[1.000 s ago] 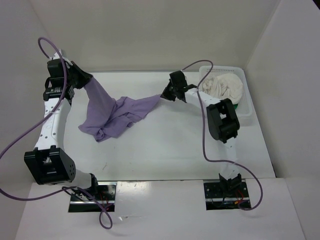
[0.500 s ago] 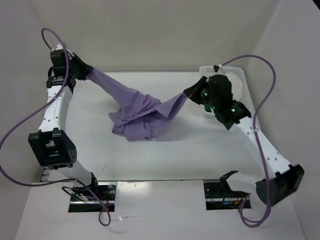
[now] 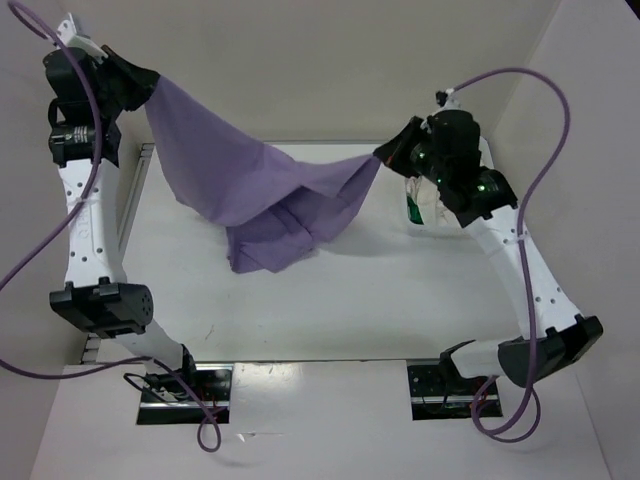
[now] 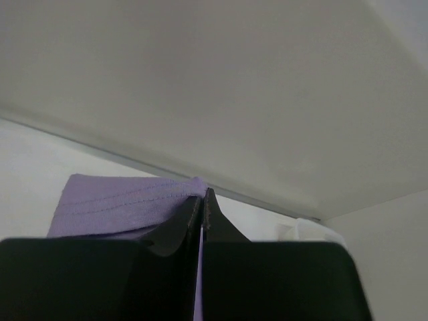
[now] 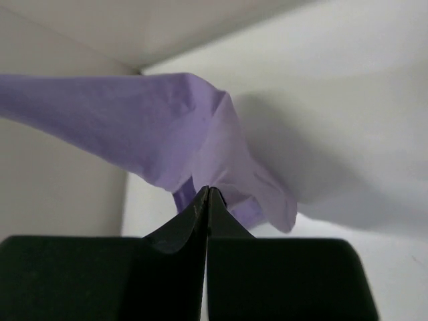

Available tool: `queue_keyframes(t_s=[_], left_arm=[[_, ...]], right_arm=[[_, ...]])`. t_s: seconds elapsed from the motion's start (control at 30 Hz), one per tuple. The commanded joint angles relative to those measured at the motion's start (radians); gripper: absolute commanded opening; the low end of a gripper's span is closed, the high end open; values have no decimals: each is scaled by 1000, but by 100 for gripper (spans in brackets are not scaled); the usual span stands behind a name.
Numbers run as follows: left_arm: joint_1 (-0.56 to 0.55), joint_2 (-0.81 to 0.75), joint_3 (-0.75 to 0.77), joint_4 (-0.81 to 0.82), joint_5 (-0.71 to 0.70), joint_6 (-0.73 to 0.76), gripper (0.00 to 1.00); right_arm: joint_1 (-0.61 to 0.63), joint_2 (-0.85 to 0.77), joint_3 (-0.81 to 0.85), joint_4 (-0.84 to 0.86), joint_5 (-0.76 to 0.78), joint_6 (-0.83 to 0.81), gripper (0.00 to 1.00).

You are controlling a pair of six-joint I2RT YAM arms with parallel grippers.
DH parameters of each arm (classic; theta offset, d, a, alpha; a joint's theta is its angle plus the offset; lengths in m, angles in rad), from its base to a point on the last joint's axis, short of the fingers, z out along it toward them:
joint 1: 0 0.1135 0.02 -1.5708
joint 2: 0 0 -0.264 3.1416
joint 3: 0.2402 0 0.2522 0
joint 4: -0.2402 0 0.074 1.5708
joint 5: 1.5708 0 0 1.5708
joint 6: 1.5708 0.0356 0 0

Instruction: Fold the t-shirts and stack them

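Note:
The lavender purple t-shirt (image 3: 265, 185) hangs stretched between both grippers above the table, its lower part drooping to the table (image 3: 265, 250). My left gripper (image 3: 140, 82) is raised high at the far left and is shut on one edge of the shirt (image 4: 127, 207). My right gripper (image 3: 385, 155) is raised at the right and is shut on the other edge (image 5: 194, 147). The cream white shirt (image 3: 425, 205) and a bit of bright green shirt (image 3: 412, 212) show in the basket, mostly hidden by the right arm.
The white mesh basket (image 3: 440, 228) stands at the far right of the table, behind my right arm. White walls enclose the table on the left, back and right. Purple cables loop off both arms.
Both grippers have risen and drawn apart, lifting the purple shirt off the table and spreading it wider. The left gripper has moved up and left, the right one up.

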Motion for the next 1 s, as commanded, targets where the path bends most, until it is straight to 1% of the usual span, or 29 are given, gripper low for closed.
queue_keyframes(t_s=[0.0, 0.03, 0.1, 0.13, 0.2, 0.23, 0.27, 0.33, 0.37, 0.4, 0.47, 0.5, 0.57, 0.6, 0.63, 0.67, 0.7, 0.73, 0.8, 0.87, 0.9, 0.93, 0.97], left_arm=[[8, -86, 59, -14, 7, -10, 0], [8, -116, 59, -28, -16, 2, 0], [8, -147, 25, -57, -45, 28, 0], [8, -177, 13, -69, -85, 40, 0], [8, -208, -16, -94, -131, 75, 0], [8, -237, -51, -106, -149, 86, 0], [8, -247, -67, -117, -177, 95, 0], [8, -247, -106, -135, -186, 108, 0], [8, -247, -152, -136, -186, 108, 0], [8, -207, -171, -136, -186, 117, 0], [8, -146, -206, -151, -139, 117, 0], [8, -76, -225, -151, -119, 117, 0], [8, 12, -237, -137, -110, 117, 0], [8, 114, -214, -137, -119, 117, 0], [8, 170, -194, -137, -119, 129, 0], [8, 225, -170, -137, -131, 129, 0], [8, 332, -142, -148, -131, 129, 0], [8, 377, -93, -148, -131, 129, 1], [8, 452, -79, -133, -131, 129, 14], [8, 462, -79, -122, -131, 129, 29], [8, 447, -79, -108, -131, 129, 48], [8, 430, -94, -108, -131, 129, 58], [8, 380, -119, -84, -131, 129, 77]], right_arm=[[-7, -60, 147, 32, -18, -67, 0], [-7, -72, 147, 22, -18, -68, 0], [-16, -107, 86, 2, -18, -77, 0], [-16, -118, 18, -7, -30, -77, 0], [-36, -138, -50, -20, -53, -77, 0], [-36, -138, -113, -20, -53, -77, 0], [-36, -147, -144, -11, -53, -77, 0], [-47, -147, -217, 5, -53, -68, 0], [-56, -147, -240, 20, -53, -68, 0], [-56, -124, -260, 34, -53, -68, 0], [-65, -104, -314, 45, -33, -77, 0], [-65, -94, -333, 54, -17, -86, 0], [-77, -52, -379, 91, 14, -97, 0], [-86, -29, -379, 91, 14, -97, 0], [-86, 24, -379, 101, 14, -97, 0], [-86, 47, -379, 120, 31, -97, 0], [-86, 69, -379, 129, 31, -97, 0], [-86, 89, -379, 129, 31, -97, 0], [-86, 129, -345, 144, 31, -97, 0], [-86, 139, -336, 144, 31, -97, 0], [-86, 140, -336, 144, 19, -97, 0], [-86, 140, -336, 144, 8, -97, 0], [-86, 140, -336, 135, -1, -97, 0]])
